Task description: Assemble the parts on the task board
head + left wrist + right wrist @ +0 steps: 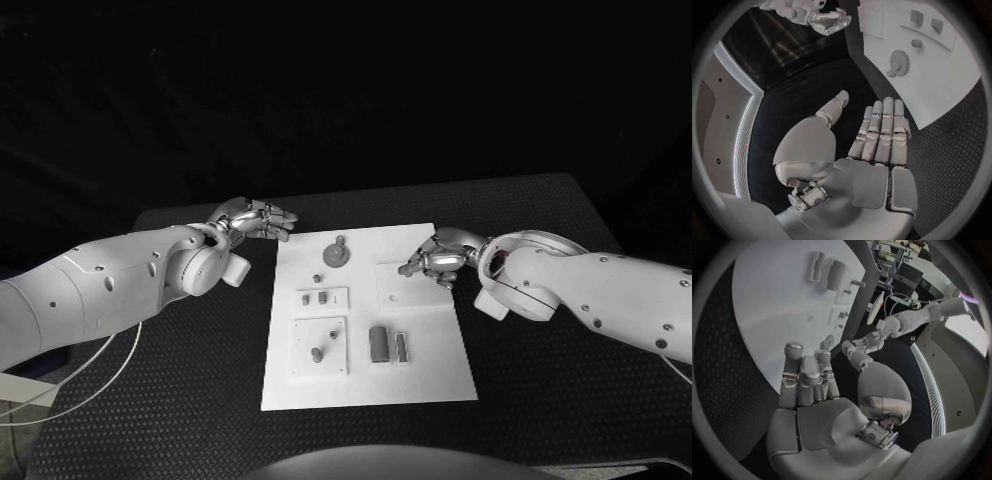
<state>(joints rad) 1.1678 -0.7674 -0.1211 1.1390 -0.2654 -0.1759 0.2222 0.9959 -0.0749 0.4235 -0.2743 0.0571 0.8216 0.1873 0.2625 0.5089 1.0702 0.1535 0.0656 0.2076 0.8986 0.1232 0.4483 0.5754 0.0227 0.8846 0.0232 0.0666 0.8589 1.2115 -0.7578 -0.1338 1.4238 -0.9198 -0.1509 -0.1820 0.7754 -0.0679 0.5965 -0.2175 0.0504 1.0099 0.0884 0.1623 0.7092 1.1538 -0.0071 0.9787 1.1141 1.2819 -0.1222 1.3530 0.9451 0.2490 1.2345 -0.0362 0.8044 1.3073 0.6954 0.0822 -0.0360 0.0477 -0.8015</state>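
Observation:
The white task board (433, 350) lies in the middle of the black table. On it are a grey gear (338, 252), a small piece (317, 277), a small plate with pegs (322, 297), a larger plate with a peg (319, 346) and two blocks lying flat. My left hand (257, 218) hovers off the board's far left corner; its fingers (882, 130) are stretched out with nothing in them, short of the gear (898, 62). My right hand (440, 258) is at the board's right edge, fingers (807, 372) loosely bent and thumb close by, nothing seen between them.
Black matting (548, 380) surrounds the board on all sides. A white cable (87, 385) hangs off the table's left front. In the right wrist view the blocks (834, 274) lie on the board (773, 300) well beyond the fingertips.

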